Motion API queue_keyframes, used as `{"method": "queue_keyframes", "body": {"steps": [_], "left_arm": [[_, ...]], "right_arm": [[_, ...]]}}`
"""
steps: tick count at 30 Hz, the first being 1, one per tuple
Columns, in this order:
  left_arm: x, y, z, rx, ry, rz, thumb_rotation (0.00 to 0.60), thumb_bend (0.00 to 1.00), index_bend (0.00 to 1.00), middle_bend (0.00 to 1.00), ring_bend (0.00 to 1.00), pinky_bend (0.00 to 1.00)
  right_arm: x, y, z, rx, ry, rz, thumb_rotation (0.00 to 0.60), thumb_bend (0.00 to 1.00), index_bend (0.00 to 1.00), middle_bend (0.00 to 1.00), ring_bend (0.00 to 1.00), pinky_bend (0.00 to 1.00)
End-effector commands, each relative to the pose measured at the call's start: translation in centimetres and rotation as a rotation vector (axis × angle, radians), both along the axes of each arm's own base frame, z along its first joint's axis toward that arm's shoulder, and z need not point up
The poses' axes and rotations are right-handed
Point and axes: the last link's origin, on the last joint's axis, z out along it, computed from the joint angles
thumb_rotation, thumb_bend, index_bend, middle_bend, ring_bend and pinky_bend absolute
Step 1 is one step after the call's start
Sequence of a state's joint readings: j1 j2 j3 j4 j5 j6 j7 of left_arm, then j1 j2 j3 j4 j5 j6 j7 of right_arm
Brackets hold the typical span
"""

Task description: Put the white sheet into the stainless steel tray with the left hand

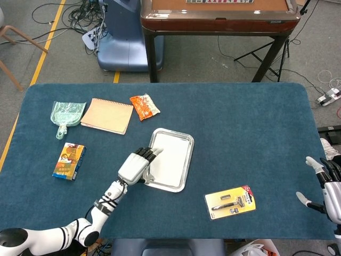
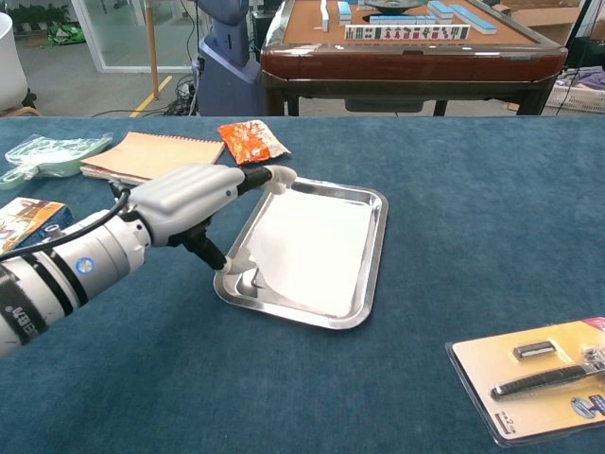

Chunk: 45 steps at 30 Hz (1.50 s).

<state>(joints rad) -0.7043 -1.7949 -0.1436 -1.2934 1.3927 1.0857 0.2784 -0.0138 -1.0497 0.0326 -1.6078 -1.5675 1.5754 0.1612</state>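
1. The razor pack (image 2: pixel 539 378) lies nearest the robot on the blue table (image 1: pixel 245 128), toward its right side, well apart from the tray.
2. The right hand (image 1: pixel 326 184) shows only at the table's right edge in the head view; its fingers are spread apart and hold nothing.
3. The left hand (image 2: pixel 194 194) hangs over the near-left edge of the stainless steel tray (image 2: pixel 376 246). Its fingers (image 2: pixel 269 178) stretch out flat above the tray's left rim, apart from the thumb below, and nothing is held in them.
4. The white sheet (image 2: pixel 307 246) lies flat inside the tray, covering most of its floor. Whether the thumb touches the sheet's near corner cannot be told.
5. A small colourful box (image 1: pixel 69 161) lies to the left of the hand, near the table's left side.
6. Farther back, a tan notebook (image 1: pixel 107 115) lies beside a pale green scoop (image 1: pixel 66 114) at the far left.
7. An orange snack packet (image 1: pixel 144 106) lies just beyond the tray, right of the notebook.
8. Beyond the table stands a brown mahjong table (image 1: pixel 218 13).
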Motion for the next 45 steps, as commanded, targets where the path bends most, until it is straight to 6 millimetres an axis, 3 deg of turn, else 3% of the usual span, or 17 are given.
{"method": "queue_keyframes", "body": {"steps": [1, 9, 16, 24, 34, 39, 45], "left_arm": [[-0.3, -0.4, 0.6, -0.010, 0.045, 0.038, 0.600, 0.17, 0.00, 0.10, 0.10, 0.17], [-1.0, -0.9, 3.0, 0.027, 0.033, 0.075, 0.600, 0.17, 0.00, 0.08, 0.08, 0.16], [-2.7, -0.8, 8.0, 0.100, -0.067, 0.152, 0.600, 0.17, 0.00, 0.08, 0.08, 0.16], [-7.0, -2.2, 13.7, 0.229, -0.059, 0.238, 0.600, 0.17, 0.00, 0.08, 0.08, 0.16], [-13.4, -7.8, 18.4, 0.376, 0.007, 0.391, 0.600, 0.17, 0.07, 0.08, 0.09, 0.16], [-14.7, -10.1, 19.6, 0.424, 0.040, 0.423, 0.600, 0.17, 0.09, 0.08, 0.09, 0.16], [-14.9, -12.3, 20.2, 0.451, 0.037, 0.434, 0.600, 0.17, 0.10, 0.08, 0.09, 0.16]], "right_arm": [[0.0, -0.1, 0.0, 0.001, -0.001, 0.003, 0.600, 0.18, 0.12, 0.23, 0.08, 0.11], [0.0, -0.1, 0.1, -0.001, -0.001, 0.005, 0.600, 0.18, 0.12, 0.23, 0.08, 0.11], [0.0, -0.1, 0.3, 0.000, 0.014, 0.003, 0.600, 0.18, 0.12, 0.23, 0.08, 0.11], [0.5, -0.8, 0.1, 0.027, 0.025, 0.020, 0.600, 0.18, 0.12, 0.23, 0.08, 0.11], [0.9, -1.9, -0.6, 0.058, 0.040, 0.046, 0.600, 0.19, 0.12, 0.23, 0.08, 0.11], [1.0, -2.5, -1.1, 0.079, 0.045, 0.053, 0.600, 0.18, 0.12, 0.23, 0.08, 0.11], [1.3, -3.0, -1.6, 0.095, 0.035, 0.051, 0.600, 0.19, 0.12, 0.23, 0.08, 0.11]]}}
